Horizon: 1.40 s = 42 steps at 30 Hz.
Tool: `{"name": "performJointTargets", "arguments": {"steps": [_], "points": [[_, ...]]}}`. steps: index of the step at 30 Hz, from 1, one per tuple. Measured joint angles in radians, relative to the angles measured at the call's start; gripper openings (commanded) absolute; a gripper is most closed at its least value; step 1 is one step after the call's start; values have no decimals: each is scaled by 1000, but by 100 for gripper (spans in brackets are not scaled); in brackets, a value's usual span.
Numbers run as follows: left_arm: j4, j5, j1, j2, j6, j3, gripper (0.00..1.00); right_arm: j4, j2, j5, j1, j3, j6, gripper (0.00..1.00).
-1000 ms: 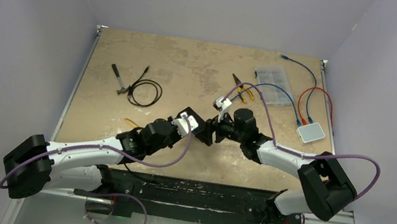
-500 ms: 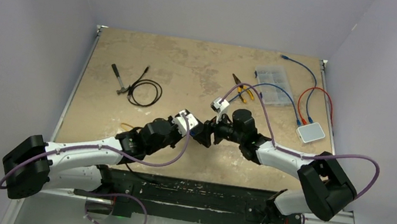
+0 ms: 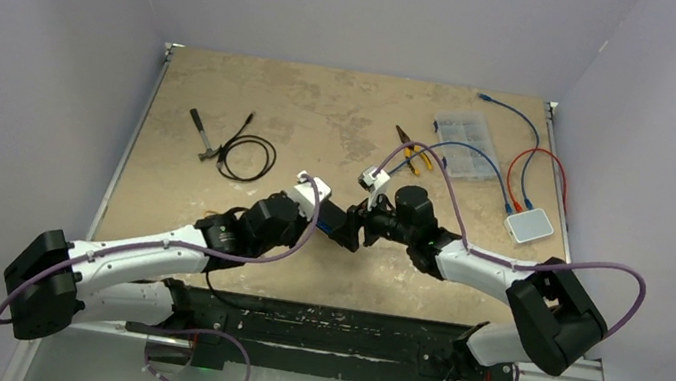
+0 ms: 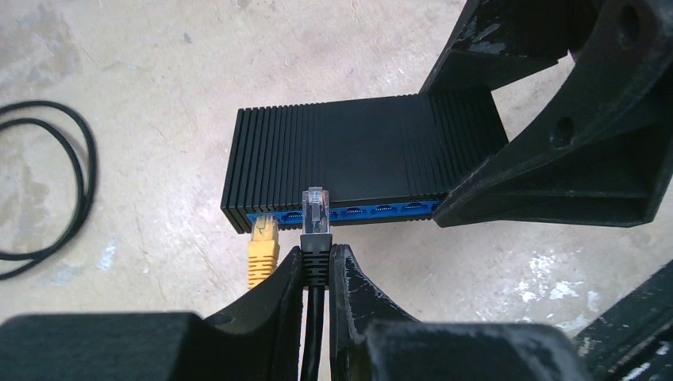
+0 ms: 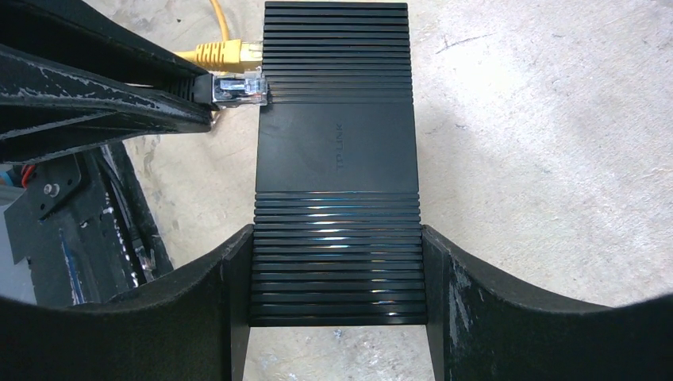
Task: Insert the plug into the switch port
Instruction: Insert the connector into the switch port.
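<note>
Left wrist view: my left gripper point(image 4: 316, 266) is clamped on the black boot of the plug point(image 4: 316, 208), whose clear tip meets the blue port row of the switch point(image 4: 357, 155) at 12 o'clock. A yellow cable point(image 4: 263, 246) already sits in the port at the plug's 9 o'clock. My right gripper point(image 5: 337, 274) braces the switch's far end, one finger on each side, above the table point(image 4: 135, 63). Lined up, I judge, but not seated; the final push remains.
</note>
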Motion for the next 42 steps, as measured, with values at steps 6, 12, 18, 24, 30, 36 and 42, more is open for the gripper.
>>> {"name": "performJointTargets", "arguments": {"steps": [6,12,18,24,30,36,42], "points": [[-40,94,89,-14,-106,4,0,-3,1,2,0,0,4,0],[-66,170,136,-63,-168,-7,0,2,1,22,-2,0,9,0],[-69,236,136,-72,-198,-7,0,6,1,33,-2,0,11,0],[-72,256,136,-65,-199,-7,0,19,1,35,-2,0,10,0],[-57,256,136,-49,-199,-11,0,27,-8,40,-2,-8,8,0],[-48,249,136,-39,-199,-11,0,29,-19,53,-2,-14,6,0],[-43,234,136,-39,-197,-11,0,35,-34,53,-2,-16,3,0]]}}
